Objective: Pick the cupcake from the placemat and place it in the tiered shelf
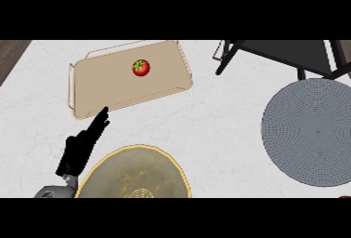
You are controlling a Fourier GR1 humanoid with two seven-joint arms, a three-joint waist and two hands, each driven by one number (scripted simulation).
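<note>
White counter (219, 116): left hand (79, 151) is resting beside the plate (137, 162), fingers straight, together. No cupcake is showing on the placemat (312, 132); right hand isn't showing either. Likely risk: cupcake clipping the shelf (281, 51) frame going in.
</note>
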